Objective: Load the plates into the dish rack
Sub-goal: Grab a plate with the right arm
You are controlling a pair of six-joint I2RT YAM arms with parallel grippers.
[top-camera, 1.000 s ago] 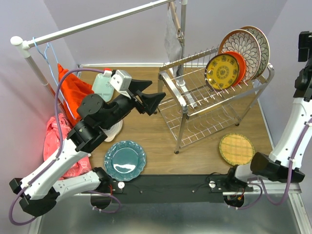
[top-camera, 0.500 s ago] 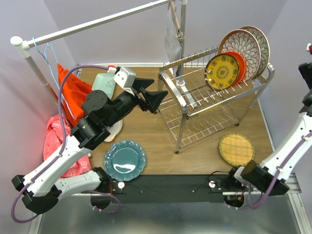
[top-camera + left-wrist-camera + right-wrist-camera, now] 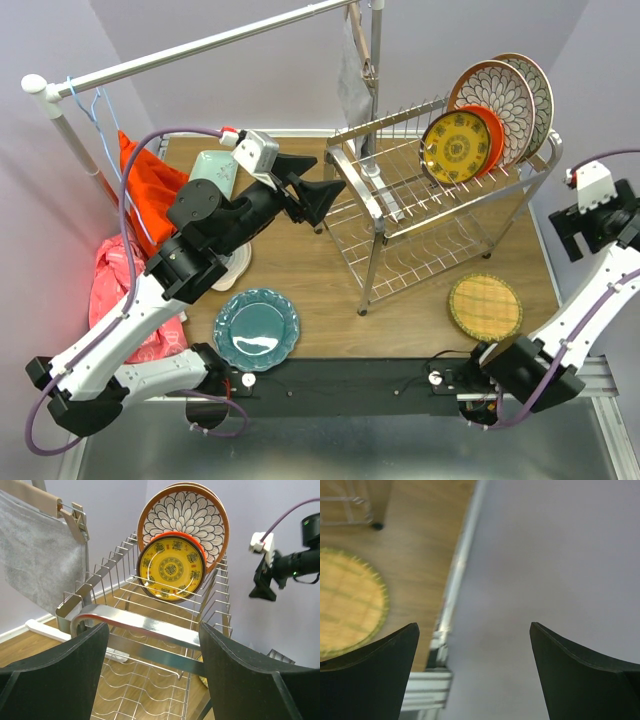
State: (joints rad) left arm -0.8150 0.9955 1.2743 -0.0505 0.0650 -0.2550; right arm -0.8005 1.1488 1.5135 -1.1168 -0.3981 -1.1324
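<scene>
The metal dish rack (image 3: 420, 190) stands at the back right. Its top tier holds two floral plates (image 3: 500, 90), an orange plate (image 3: 491, 135) and a dark-yellow patterned plate (image 3: 456, 147). A teal scalloped plate (image 3: 257, 328) lies flat at the front left. A yellow woven plate (image 3: 485, 306) lies flat at the front right. My left gripper (image 3: 325, 180) is open and empty, just left of the rack's end rail (image 3: 145, 625). My right gripper (image 3: 575, 232) is open and empty, high by the right wall. The woven plate (image 3: 347, 602) shows below it.
A white clothes rail (image 3: 200, 45) crosses the back, with a grey cloth (image 3: 355, 75) hanging by the rack. Orange cloth (image 3: 150, 185), pink cloth (image 3: 110, 285) and a pale green rectangular plate crowd the left side. A white dish (image 3: 235, 268) lies partly under my left arm.
My left gripper has barely moved, staying by the rack's left end. My right arm has swung down and inward from the upper right edge.
</scene>
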